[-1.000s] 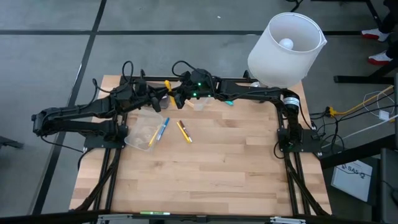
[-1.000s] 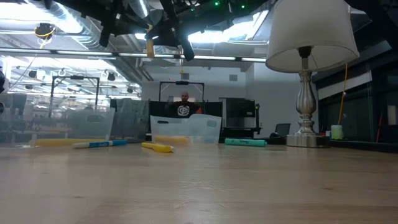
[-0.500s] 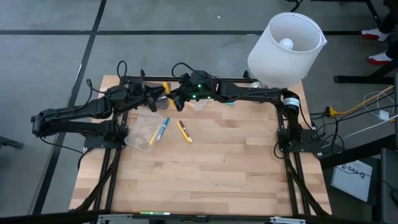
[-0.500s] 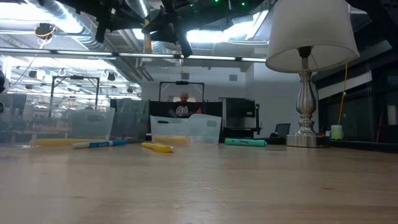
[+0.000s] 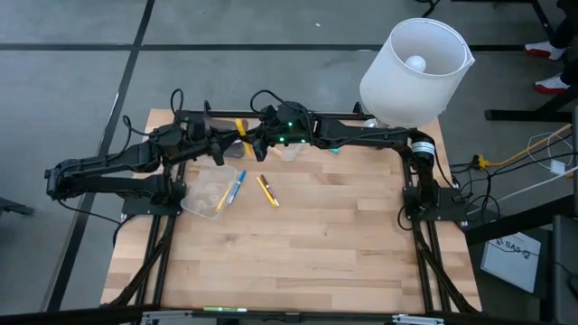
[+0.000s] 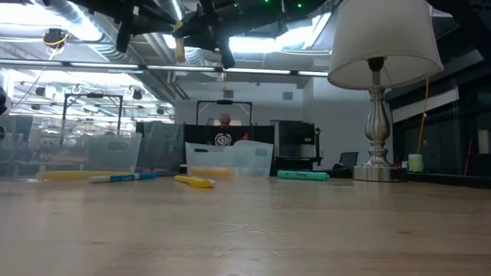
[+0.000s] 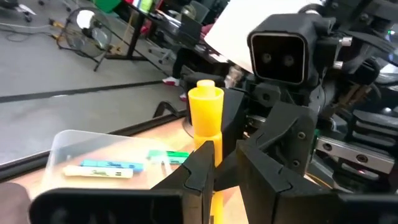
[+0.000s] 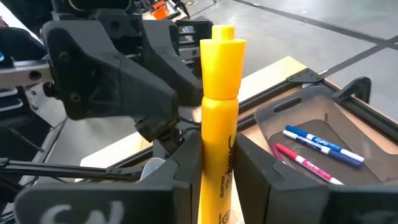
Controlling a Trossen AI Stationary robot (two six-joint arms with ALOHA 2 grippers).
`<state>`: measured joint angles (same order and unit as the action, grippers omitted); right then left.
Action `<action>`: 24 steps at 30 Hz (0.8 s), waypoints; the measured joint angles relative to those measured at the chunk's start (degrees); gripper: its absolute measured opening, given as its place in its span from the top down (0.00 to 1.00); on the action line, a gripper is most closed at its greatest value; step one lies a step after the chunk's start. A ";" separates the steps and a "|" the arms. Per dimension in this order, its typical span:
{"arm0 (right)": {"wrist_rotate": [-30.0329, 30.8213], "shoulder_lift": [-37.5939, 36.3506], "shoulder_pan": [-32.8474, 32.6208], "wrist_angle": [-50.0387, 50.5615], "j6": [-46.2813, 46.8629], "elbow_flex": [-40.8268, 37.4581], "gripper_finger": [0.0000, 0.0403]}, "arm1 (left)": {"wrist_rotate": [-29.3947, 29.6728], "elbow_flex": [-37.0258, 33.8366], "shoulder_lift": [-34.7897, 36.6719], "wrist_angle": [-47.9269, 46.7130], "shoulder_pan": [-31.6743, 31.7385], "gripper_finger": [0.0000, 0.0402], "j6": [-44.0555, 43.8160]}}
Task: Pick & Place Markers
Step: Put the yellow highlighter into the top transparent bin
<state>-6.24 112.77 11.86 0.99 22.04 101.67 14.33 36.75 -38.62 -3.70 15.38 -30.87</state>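
A yellow marker [image 5: 241,127] stands upright in the air over the table's far side, between my two grippers, which face each other. My left gripper [image 5: 232,142] comes from the left and my right gripper [image 5: 252,142] from the right; only the right one is shut on it. In the low view the marker [image 6: 179,50] hangs high above the table. A blue marker [image 5: 237,185], a yellow-orange marker [image 5: 267,190] and a green marker [image 5: 332,149] lie flat on the table. My left gripper is part open just short of the yellow marker, with nothing between its two fingers. The fingers come level from the table's left and point toward the marker. The marker is upright and clear of the table. My right gripper pinches the same marker's barrel [image 8: 217,155] between its two fingers, well below the cap end [image 8: 222,37]. The fingers come level from the table's right and lie across the marker. The marker stands upright, lifted clear.
A clear container [image 5: 206,191] lies left of the blue marker and holds a yellow marker; a grey container behind it holds blue and pink markers [image 8: 323,146]. A smaller clear container [image 5: 287,151] under the right arm holds green markers [image 7: 106,167]. A white lamp [image 5: 415,68] stands at the far right corner.
The yellow marker, held by my right gripper, has gone up a little and a little toward the table's left edge, staying upright.
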 joint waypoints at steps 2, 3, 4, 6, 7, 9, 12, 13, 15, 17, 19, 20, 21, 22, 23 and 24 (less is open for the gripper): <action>0.06 0.00 0.00 0.03 0.05 0.00 0.83 | -0.09 0.00 -0.93 0.95 0.01 0.85 0.02; 0.05 0.00 0.00 0.02 0.05 0.00 0.83 | 0.08 0.00 -1.30 1.47 0.02 0.85 0.05; 0.18 0.00 0.00 -0.02 0.05 0.00 0.83 | 0.16 0.00 -1.76 1.91 0.07 0.85 0.10; 0.36 0.00 -0.06 0.11 0.28 -0.02 0.82 | 0.52 0.00 -2.46 2.22 0.05 0.85 0.58; 0.14 0.00 -0.07 0.14 0.42 -0.02 0.82 | 0.60 0.00 -2.70 2.21 0.04 0.85 0.78; -0.04 0.00 -0.08 0.16 0.48 -0.02 0.82 | 1.21 0.00 -3.05 2.39 0.04 0.85 1.15; 0.02 0.00 -0.29 0.23 0.46 -0.02 0.83 | 1.24 0.00 -3.09 2.49 0.42 0.85 2.41; 0.02 0.00 -0.39 0.19 0.46 -0.02 0.83 | 1.15 0.00 -2.98 2.55 0.56 0.85 2.83; 0.00 0.00 -0.47 0.01 0.45 -0.02 0.83 | 0.89 0.00 -2.61 2.29 0.91 0.85 3.84; -0.03 0.00 -0.51 -0.02 0.44 -0.02 0.83 | 0.91 0.00 -2.36 1.93 1.09 0.85 4.02; -0.26 0.00 -0.52 0.07 0.44 -0.02 0.82 | 0.90 0.00 -2.09 1.60 1.13 0.84 4.04; -0.44 0.00 -0.52 0.18 0.46 -0.02 0.82 | 0.56 0.00 -2.00 1.33 1.16 0.83 4.04; -0.50 0.00 -0.55 0.20 0.40 -0.02 0.82 | 0.13 0.00 -1.98 1.05 1.17 0.82 4.04; -0.66 0.00 -0.59 0.25 0.30 -0.02 0.82 | -0.51 0.00 -1.94 0.72 1.18 0.81 4.00; -0.84 0.00 -0.61 0.27 0.25 -0.04 0.82 | -1.05 0.01 -1.89 0.44 1.18 0.79 3.75; -0.86 0.00 -0.61 0.36 0.22 -0.04 0.83 | -1.37 0.05 -1.89 0.18 1.18 0.78 3.45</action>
<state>-7.10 112.77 11.25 1.35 22.26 101.62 12.96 36.80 -40.51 -3.52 16.56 -27.42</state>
